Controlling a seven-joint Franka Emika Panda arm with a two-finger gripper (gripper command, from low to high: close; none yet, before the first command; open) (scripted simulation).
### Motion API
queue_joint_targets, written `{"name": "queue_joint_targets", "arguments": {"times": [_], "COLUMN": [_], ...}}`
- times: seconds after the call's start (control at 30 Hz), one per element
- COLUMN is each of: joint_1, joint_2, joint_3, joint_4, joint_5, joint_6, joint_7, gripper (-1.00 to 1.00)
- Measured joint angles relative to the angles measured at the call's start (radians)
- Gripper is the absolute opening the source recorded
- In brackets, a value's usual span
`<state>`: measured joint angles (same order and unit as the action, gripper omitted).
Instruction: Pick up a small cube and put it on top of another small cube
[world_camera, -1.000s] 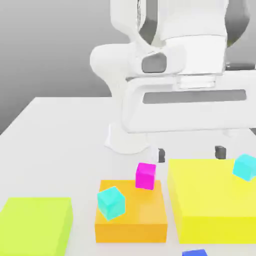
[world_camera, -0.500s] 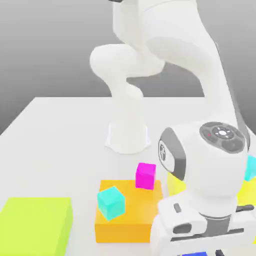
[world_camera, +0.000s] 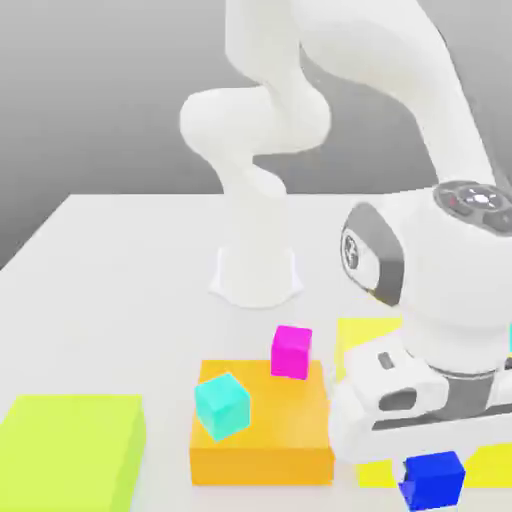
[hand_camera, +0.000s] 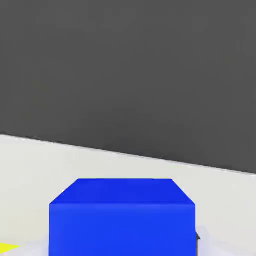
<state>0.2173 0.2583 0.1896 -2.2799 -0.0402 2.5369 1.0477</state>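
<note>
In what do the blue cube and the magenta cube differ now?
The blue cube is deep blue; the magenta cube is bright pink-purple. The blue cube is held by the tool, while the magenta cube is at the orange block. Both are small, plain cubes.

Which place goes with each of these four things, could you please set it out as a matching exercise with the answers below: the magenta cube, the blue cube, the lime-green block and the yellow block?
1. Magenta cube
2. Blue cube
3. Lime-green block
4. Yellow block

A. Partly hidden behind the robot's hand
B. On the orange block
C. Held in the gripper
D. At the exterior view's far left

Pairs: 1-B, 2-C, 3-D, 4-A
</note>
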Motion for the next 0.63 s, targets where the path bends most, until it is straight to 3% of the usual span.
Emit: {"name": "queue_joint_targets", "arguments": {"times": [0.37,0.5,0.53,0.63], "joint_1": [0.221,0.224,0.225,0.224], "joint_2": [-0.398,-0.321,-0.297,-0.297], "joint_3": [0.159,0.178,0.178,0.178], "joint_4": [-0.221,-0.271,-0.28,-0.28], "joint_5": [0.122,0.079,0.065,0.065], "joint_6": [-0.167,-0.044,-0.012,-0.012], "joint_7": [0.209,0.265,0.276,0.276], "gripper": [-1.0,-1.0,1.0,1.0]}}
